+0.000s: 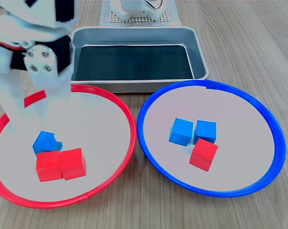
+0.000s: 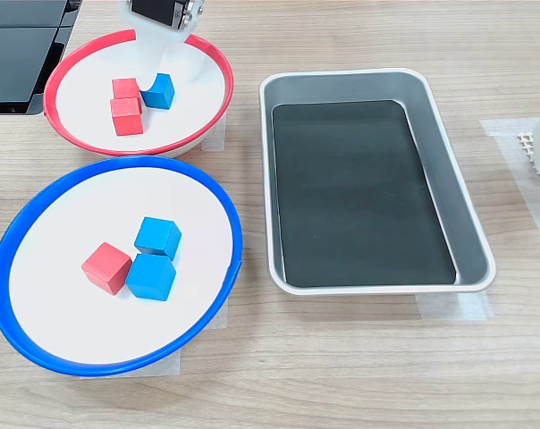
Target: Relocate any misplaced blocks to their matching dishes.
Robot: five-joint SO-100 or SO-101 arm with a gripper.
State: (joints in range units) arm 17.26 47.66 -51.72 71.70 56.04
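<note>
— Cubes have no long axis; the blue cube (image 1: 45, 142) sits corner-on in the red-rimmed plate (image 1: 127, 119), touching two red cubes (image 1: 61, 164).
— And the gripper (image 1: 32, 121)?
— Spread, fingers straddling that cube in the first exterior view; the second exterior view hides the tips.
— The other stray?
— Red cube (image 2: 106, 267) in the blue-rimmed plate (image 2: 218, 207), beside two blue ones.

Red-rimmed plate (image 1: 127, 119), pale grey inside, carries two red cubes (image 1: 60, 165) and one blue cube (image 1: 45, 143). Blue-rimmed plate (image 1: 272, 129), same grey, carries two blue cubes (image 1: 192, 131) and one red cube (image 1: 203, 154). Silver tray (image 1: 201, 57) has a dark floor. White gripper (image 1: 32, 121). Light woodgrain table (image 1: 249, 43).
</note>
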